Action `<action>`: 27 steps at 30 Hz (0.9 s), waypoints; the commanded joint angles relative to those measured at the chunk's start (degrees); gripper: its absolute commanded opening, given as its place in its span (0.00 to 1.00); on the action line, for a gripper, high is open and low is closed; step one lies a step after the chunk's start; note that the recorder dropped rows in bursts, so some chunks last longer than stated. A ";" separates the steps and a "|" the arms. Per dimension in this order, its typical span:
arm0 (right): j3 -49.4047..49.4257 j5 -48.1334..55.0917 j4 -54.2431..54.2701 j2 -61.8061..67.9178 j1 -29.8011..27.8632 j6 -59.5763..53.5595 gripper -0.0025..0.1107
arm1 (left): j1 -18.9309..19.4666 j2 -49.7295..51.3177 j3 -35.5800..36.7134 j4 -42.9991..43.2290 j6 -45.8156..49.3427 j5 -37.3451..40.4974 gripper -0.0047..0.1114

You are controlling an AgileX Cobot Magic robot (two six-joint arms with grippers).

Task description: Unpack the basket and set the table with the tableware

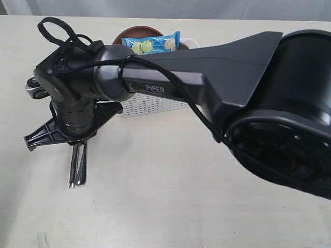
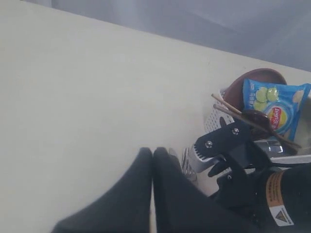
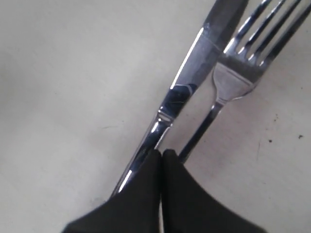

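Cream table [image 1: 196,206] has lots of bare room in front. I see knife [image 3: 187,82] & fork [image 3: 233,80] side by side, near basket [image 1: 155,106] by far edge. R gripper [image 3: 162,151] closed tip-to-tip over their handles; L gripper [image 2: 152,150] closed too, nothing in it.

1. Exterior view looks steeply down on the table [image 1: 170,206], with the right arm [image 1: 222,67] close before it.
2. Left wrist view looks low across the table toward the basket [image 2: 212,121], which the exterior also shows.
3. Right wrist view sits very close over the knife [image 3: 187,90] and fork [image 3: 233,80], shared with the exterior.
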 commanded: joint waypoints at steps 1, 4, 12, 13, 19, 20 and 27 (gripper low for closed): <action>-0.10 2.72 -0.79 -0.20 0.22 0.01 0.02 | -0.37 -0.36 -0.29 -0.66 0.20 -0.20 0.04; -0.10 2.94 -0.79 0.14 0.74 0.01 0.02 | -0.37 -0.36 -0.29 -0.76 0.20 -0.22 0.04; -0.10 2.08 -0.65 2.10 1.86 -0.11 0.02 | -0.37 -0.36 -0.29 -0.86 0.20 -0.22 0.04; -0.10 2.08 -0.55 2.24 1.86 -0.25 0.02 | -0.37 -0.36 -0.29 -0.86 0.20 -0.22 0.04; -0.10 0.63 1.48 2.40 1.86 -2.13 0.02 | -0.37 -0.36 -0.29 -0.86 0.20 -0.22 0.04; -0.10 0.20 2.61 2.40 1.86 -3.01 0.02 | -0.37 -0.36 -0.29 -0.85 0.20 -0.33 0.04; -0.10 -1.56 5.11 2.40 2.43 -4.44 0.02 | -0.37 -0.36 -0.29 -0.85 0.20 -0.45 0.04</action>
